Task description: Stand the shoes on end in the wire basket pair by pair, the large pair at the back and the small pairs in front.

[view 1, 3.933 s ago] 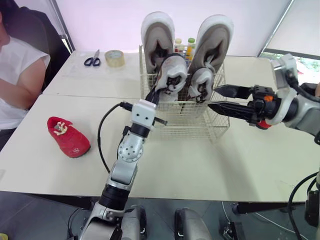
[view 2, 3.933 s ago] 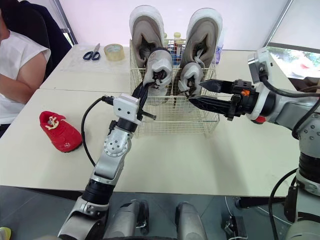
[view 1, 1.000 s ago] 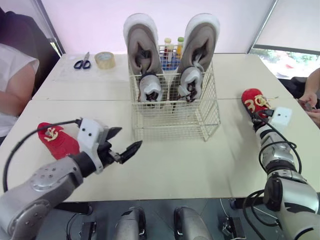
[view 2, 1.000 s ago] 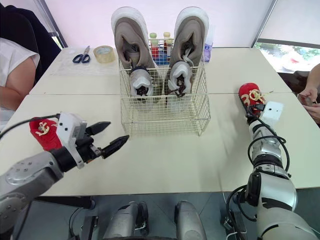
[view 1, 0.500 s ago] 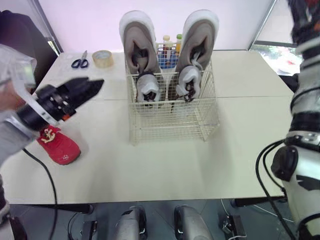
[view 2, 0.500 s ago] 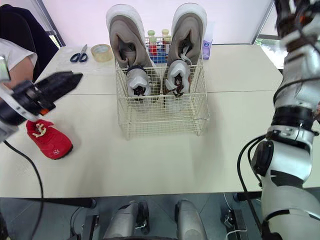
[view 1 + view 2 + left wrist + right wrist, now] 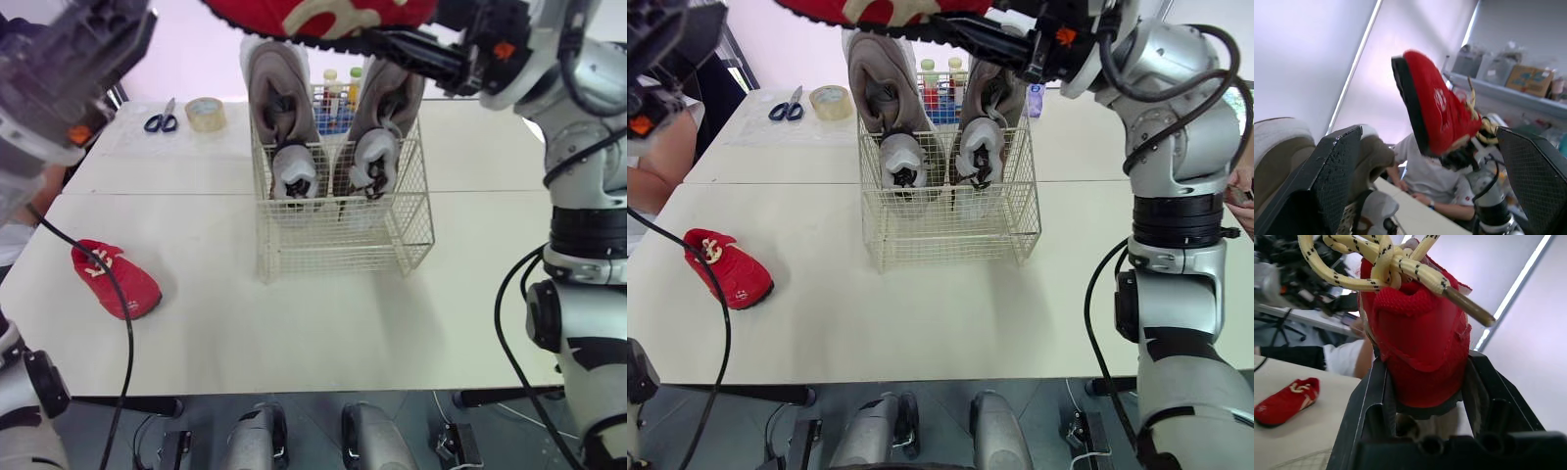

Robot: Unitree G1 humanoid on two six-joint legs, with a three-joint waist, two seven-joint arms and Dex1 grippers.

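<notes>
Currently: right gripper (image 7: 1422,382) clamps red shoe (image 7: 1418,338) above basket (image 7: 343,245); left gripper (image 7: 1427,161) fingers spread, empty. Recommend lowering shoe on end into basket front, clear of small grey shoes (image 7: 296,171).

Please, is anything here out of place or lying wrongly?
Nothing is spilled or broken. One thing stands out: the loose red shoe lies flat on the table, off to the left of the wire basket, while the held red shoe is raised high in the right gripper, jaws shut on it.
</notes>
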